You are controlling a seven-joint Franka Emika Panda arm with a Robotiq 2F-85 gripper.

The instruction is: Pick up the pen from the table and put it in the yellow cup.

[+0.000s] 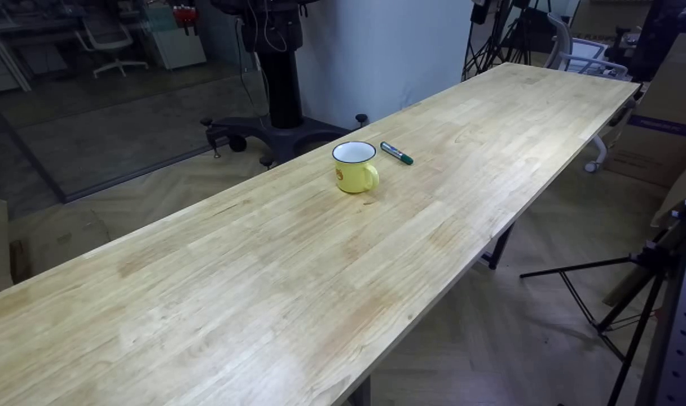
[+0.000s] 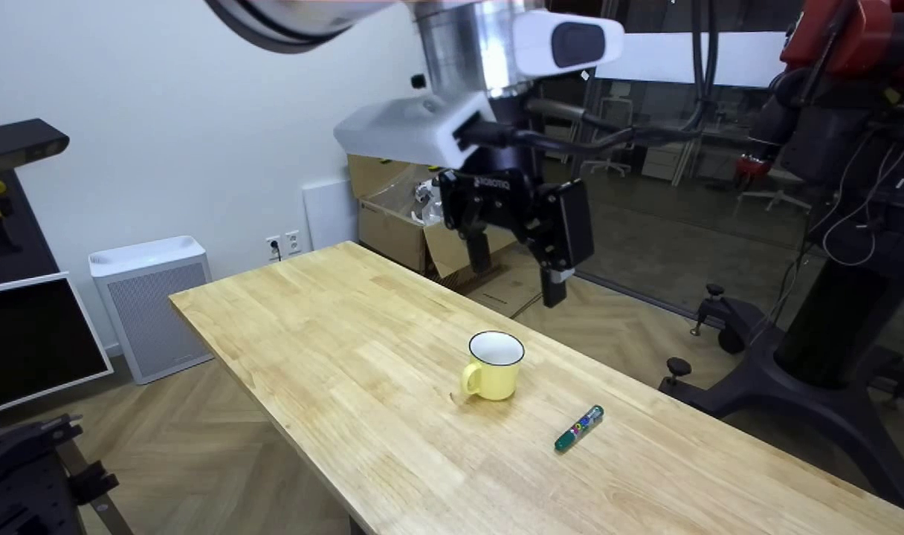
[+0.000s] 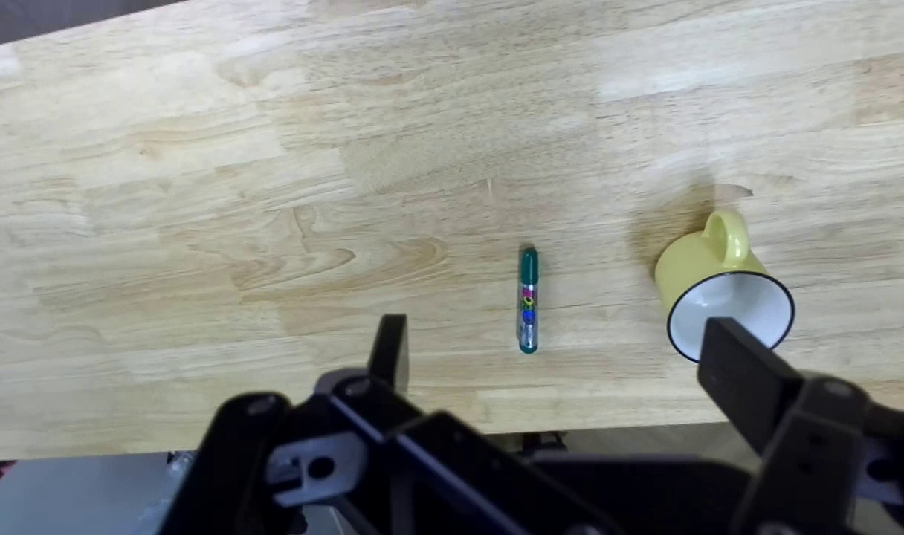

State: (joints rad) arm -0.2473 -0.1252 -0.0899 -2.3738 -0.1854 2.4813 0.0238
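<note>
Wrist view | hand [image 3: 557, 336] spread | slim cylindrical pen [image 3: 528, 301] | glossy, dark-rimmed yellow cup [image 3: 722, 288] | wood-grained table [image 3: 311, 171]

Green-capped pen [image 3: 528, 301] on wooden table [image 3: 199, 200], apart from yellow cup [image 3: 708, 290]; gripper [image 3: 556, 323] spread wide, partly hiding cup rim.

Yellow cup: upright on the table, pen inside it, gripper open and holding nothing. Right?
Not quite: the pen isn't inside the yellow cup. The wrist view shows it lying on the table beside the cup, apart from it. The rest stands: cup upright on the table, gripper open and holding nothing.
</note>
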